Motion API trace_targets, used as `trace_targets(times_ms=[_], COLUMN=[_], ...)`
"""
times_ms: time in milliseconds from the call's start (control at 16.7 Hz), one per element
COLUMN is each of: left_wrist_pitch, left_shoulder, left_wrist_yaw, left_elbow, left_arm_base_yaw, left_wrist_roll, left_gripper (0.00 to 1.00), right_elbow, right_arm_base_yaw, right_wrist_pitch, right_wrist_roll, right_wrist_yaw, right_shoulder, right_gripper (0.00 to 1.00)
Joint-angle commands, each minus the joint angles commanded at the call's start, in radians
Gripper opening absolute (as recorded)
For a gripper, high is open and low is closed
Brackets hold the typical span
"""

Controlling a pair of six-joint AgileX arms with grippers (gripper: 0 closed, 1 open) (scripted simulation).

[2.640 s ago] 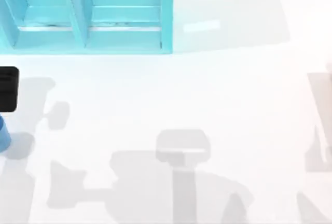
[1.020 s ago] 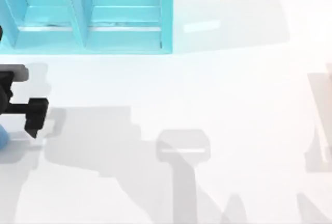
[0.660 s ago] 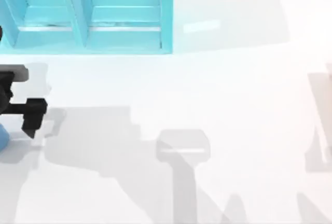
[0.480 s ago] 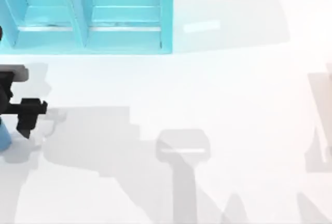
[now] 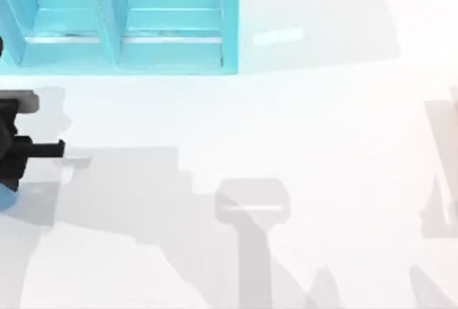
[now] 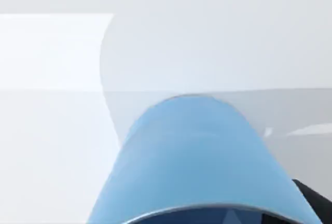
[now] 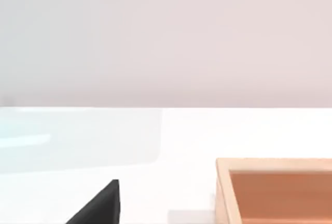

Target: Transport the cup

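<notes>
- Left end effector [image 5: 14, 162] sits over the blue cup [image 6: 199, 162] at the white bench's [image 5: 300, 130] left edge; finger state unclear.
- Cyan shelf [image 5: 122, 19] compartments look bare.

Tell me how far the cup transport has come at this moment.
Done: the left hand has reached the cup at the table's left edge, and the cup looms close in its wrist view. In hand: closing on the cup; a grip is not confirmed. Left: lifting and carrying it, perhaps to the shelf; the cup sits in front of it, apart.
</notes>
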Motion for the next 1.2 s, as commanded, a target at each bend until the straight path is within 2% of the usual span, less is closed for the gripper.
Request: trace_targets(times_ms=[600,780,1200], left_wrist_pitch=[-0.012,-0.081,-0.305], left_shoulder=[0.006,0.044,0.141], left_wrist_yaw=[0.000,-0.004,-0.016], left_elbow=[0.016,0.116,0.444], left_arm_base_yaw=[0.014,0.112,0.458], left_wrist_roll=[0.016,0.114,0.461], left_gripper=[0.00,0.00,0.00], right_elbow=[0.000,0.000,0.000], right_arm_base_yaw=[0.000,0.000,0.000], right_wrist_pitch=[0.000,0.000,0.000], right_wrist_roll=[0.000,0.000,0.000], right_wrist_yaw=[0.000,0.000,0.000], right_shoulder=[0.000,0.000,0.000], right_gripper=[1.00,1.00,1.00])
